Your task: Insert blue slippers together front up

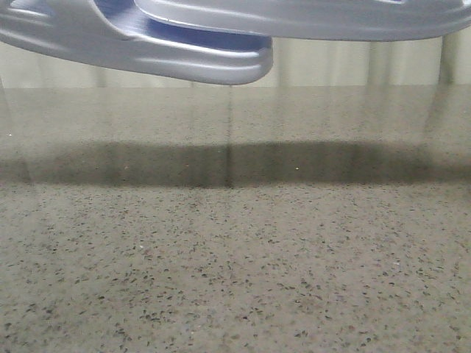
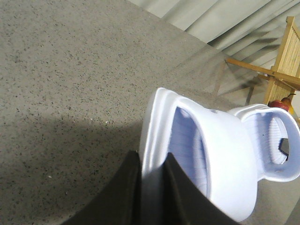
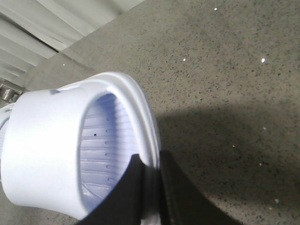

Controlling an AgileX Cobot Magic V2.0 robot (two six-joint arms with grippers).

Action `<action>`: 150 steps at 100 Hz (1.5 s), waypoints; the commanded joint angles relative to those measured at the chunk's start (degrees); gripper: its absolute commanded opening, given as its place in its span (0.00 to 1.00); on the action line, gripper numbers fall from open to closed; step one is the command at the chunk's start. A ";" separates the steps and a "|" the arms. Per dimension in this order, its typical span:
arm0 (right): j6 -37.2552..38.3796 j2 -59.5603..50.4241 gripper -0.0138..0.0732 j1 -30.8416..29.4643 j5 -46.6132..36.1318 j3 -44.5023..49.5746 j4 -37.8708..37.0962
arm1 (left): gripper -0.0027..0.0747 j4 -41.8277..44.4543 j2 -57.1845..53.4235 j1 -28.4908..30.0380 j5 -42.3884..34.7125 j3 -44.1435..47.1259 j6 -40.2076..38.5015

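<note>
Two pale blue-white foam slippers hang above the table at the top of the front view: one on the left (image 1: 147, 51), the other (image 1: 316, 18) overlapping it from the right. My left gripper (image 2: 151, 155) is shut on the sole edge of one slipper (image 2: 225, 159); the second slipper (image 2: 274, 140) shows just beyond its strap. My right gripper (image 3: 150, 158) is shut on the sole edge of the other slipper (image 3: 47, 140), whose ribbed footbed shows under the strap. Neither gripper shows in the front view.
A speckled grey-brown stone table (image 1: 235, 257) lies below, with the slippers' shadow across it. A wooden rack (image 2: 286, 56) and a red object (image 2: 280, 103) stand past the table's edge. Pale curtains hang behind.
</note>
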 commanded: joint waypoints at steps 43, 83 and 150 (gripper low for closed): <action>-4.30 4.96 0.04 7.58 -2.66 -1.26 5.61 | 0.05 -9.74 -1.40 0.10 2.29 4.15 4.58; -9.23 9.99 0.04 15.34 -6.06 -1.26 11.61 | 0.05 -9.98 -1.40 0.10 3.71 4.30 4.58; -18.58 20.79 0.04 25.84 -4.79 -1.61 19.45 | 0.05 -9.63 -1.01 -2.28 4.97 4.30 5.70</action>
